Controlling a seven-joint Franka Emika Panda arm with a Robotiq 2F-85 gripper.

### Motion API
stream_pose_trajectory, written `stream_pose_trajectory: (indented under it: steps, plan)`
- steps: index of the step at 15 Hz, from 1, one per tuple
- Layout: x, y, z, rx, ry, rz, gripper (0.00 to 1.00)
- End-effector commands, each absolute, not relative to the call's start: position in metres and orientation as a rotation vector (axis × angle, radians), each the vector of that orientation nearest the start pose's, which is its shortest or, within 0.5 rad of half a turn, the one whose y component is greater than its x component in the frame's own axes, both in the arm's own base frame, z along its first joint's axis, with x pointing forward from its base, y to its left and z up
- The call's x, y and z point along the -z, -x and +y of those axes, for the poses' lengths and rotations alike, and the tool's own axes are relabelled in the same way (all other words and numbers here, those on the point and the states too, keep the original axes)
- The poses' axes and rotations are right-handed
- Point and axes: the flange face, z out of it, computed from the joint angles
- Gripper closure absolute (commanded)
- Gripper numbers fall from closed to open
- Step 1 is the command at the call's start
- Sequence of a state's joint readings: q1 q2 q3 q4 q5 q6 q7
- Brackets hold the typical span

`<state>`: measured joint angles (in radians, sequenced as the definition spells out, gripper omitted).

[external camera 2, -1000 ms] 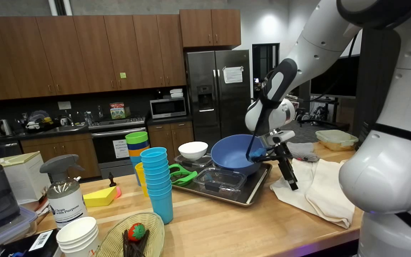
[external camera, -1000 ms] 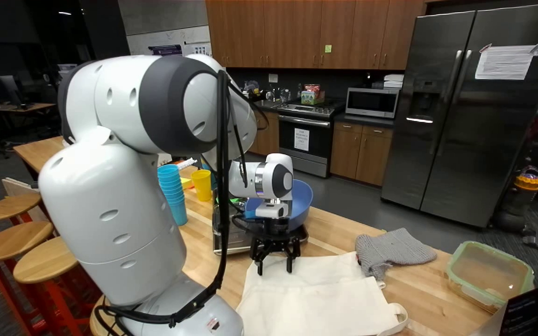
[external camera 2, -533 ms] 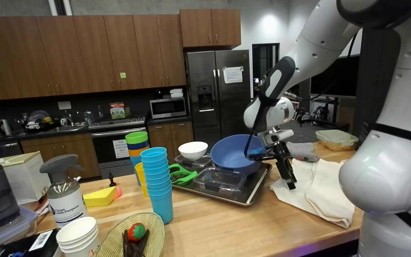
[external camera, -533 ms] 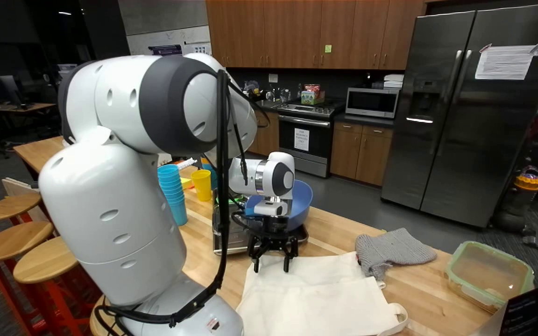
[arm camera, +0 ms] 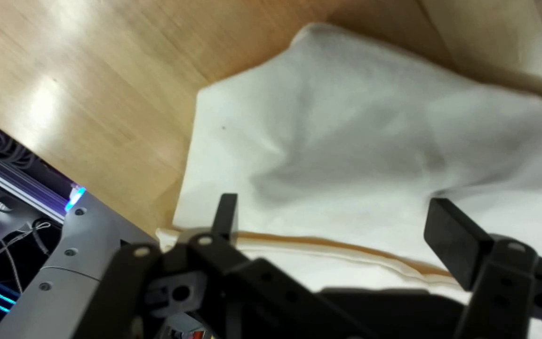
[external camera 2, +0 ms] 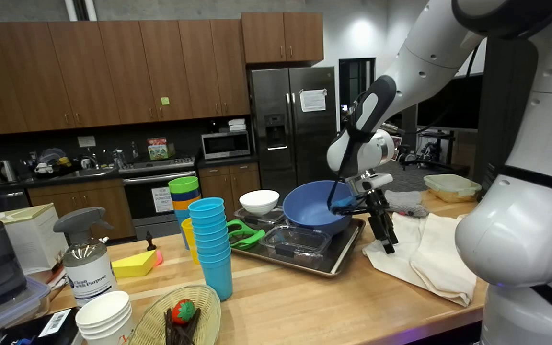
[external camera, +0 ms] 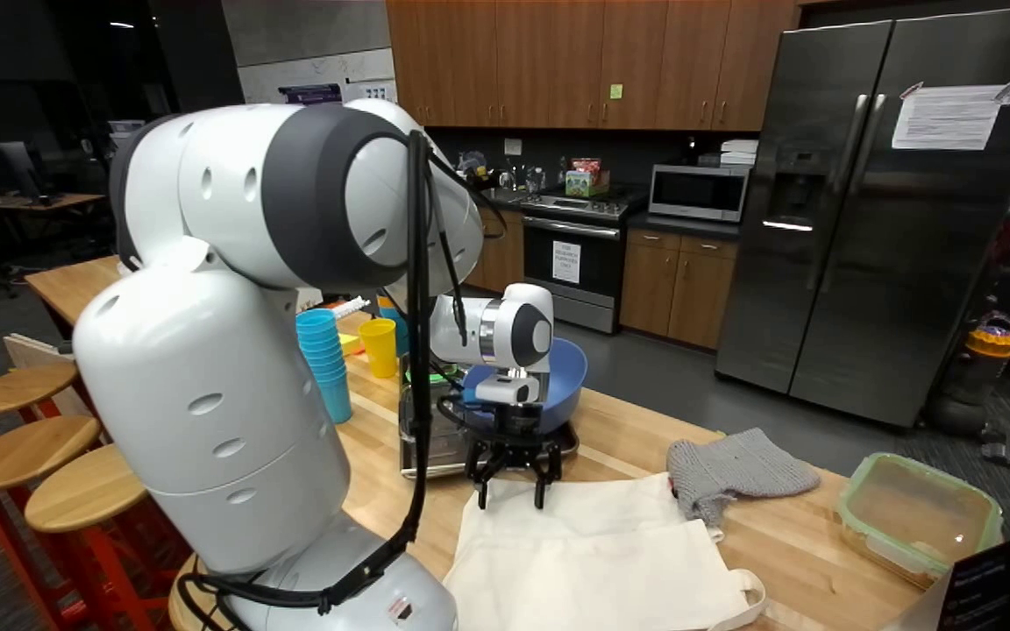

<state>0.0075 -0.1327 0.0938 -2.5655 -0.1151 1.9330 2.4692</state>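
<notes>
My gripper [arm camera: 334, 212] stands open above a cream cloth [arm camera: 355, 141], its two black fingers [arm camera: 454, 240] wide apart with nothing between them. The cloth looks like a folded fabric bag, with a strap loop at its near right corner in an exterior view [external camera: 593, 570]. A layer edge of the fabric runs across under the jaws, with a narrow brown gap along it. In both exterior views the gripper [external camera: 511, 501] points down over the end of the cloth near the blue bowl [external camera 2: 309, 206]. Whether the tips touch the fabric I cannot tell.
The bowl stands on a metal tray [external camera 2: 321, 272] with clear plastic boxes [external camera 2: 295, 244] and a white bowl [external camera 2: 259, 201]. A grey knit cloth [external camera: 737, 473] and a lidded glass container [external camera: 917, 517] lie beyond the cream cloth. Stacked blue cups [external camera 2: 216, 258] stand on the table.
The gripper has shifted slightly, a little up and to the left in both exterior views, mostly in the first half second. It has stayed open, and the cloth has not moved.
</notes>
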Motion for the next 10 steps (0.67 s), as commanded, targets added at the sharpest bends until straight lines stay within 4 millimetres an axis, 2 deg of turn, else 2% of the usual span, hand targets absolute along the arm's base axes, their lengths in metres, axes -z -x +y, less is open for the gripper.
stream_pose_trajectory:
  steps: [1, 4, 10]
  plan:
    - [-0.2843, -0.3812, 0.0308, 0.009, -0.983, -2.424, 0.0]
    - [-0.2842, -0.3837, 0.0304, -0.02, -0.942, -2.468, 0.0]
    - [-0.2842, -0.3782, 0.0289, 0.029, -1.017, -2.419, 0.0]
